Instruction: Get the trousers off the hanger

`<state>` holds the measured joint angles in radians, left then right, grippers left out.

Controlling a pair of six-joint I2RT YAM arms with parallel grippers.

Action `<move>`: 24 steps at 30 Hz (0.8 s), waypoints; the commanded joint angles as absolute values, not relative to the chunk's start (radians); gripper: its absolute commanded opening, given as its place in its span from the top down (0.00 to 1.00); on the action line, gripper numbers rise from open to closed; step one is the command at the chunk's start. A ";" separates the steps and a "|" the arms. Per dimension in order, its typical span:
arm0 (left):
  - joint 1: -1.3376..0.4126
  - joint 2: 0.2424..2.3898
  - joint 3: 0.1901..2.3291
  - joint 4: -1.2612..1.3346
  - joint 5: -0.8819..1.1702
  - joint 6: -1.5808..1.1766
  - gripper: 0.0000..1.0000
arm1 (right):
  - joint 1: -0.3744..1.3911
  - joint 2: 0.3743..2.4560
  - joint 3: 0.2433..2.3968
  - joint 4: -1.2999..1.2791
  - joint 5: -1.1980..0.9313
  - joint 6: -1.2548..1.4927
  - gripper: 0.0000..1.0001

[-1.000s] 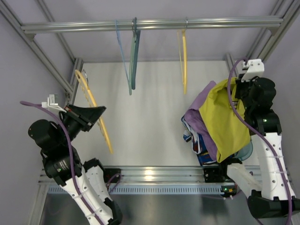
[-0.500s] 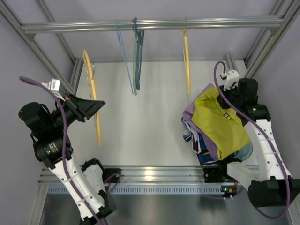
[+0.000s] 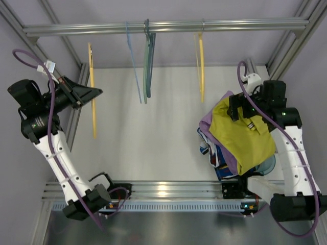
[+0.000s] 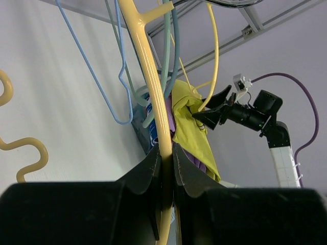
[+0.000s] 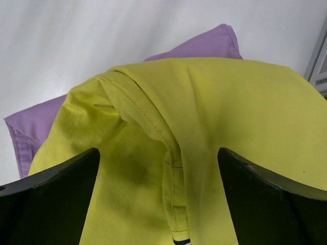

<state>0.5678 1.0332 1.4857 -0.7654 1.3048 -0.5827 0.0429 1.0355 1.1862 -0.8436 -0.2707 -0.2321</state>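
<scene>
Right fingers (image 5: 46, 194) spread wide, trousers (image 5: 204, 117) lying between them atop purple garment (image 5: 204, 46); left fingers (image 4: 143, 176) clamped on hanger (image 4: 152, 97)

Robotics lab test cell, framed in aluminium extrusion rails (image 3: 230, 24), enclosed by plain pale walls (image 3: 311, 81), white tabletop (image 3: 168, 132) laid beneath, cabled robot arms (image 3: 56, 153) bolted at the near edge.

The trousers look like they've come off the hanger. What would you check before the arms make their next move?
1. Trousers free of the hanger: ok.
2. Left fingers clamped on the hanger: ok.
3. Right fingers open over the trousers: ok.
4. Trousers lying on the purple garment, not sliding off: ok.
5. Hanger hook caught on the rail: cannot tell.
</scene>
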 commanded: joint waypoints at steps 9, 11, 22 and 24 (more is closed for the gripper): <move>0.551 1.222 1.707 -0.701 1.316 -0.615 1.00 | 0.034 1.045 1.342 -0.920 -0.370 -0.229 0.01; 0.525 1.258 1.745 -0.701 1.328 -0.589 1.00 | 0.034 1.045 1.356 -0.930 -0.379 -0.241 0.01; 0.357 1.385 1.778 -0.594 1.210 -0.549 1.00 | 0.034 1.055 1.379 -0.959 -0.425 -0.252 0.01; 0.356 1.394 1.750 -0.461 1.213 -0.629 1.00 | 0.035 1.052 1.374 -0.959 -0.430 -0.252 0.01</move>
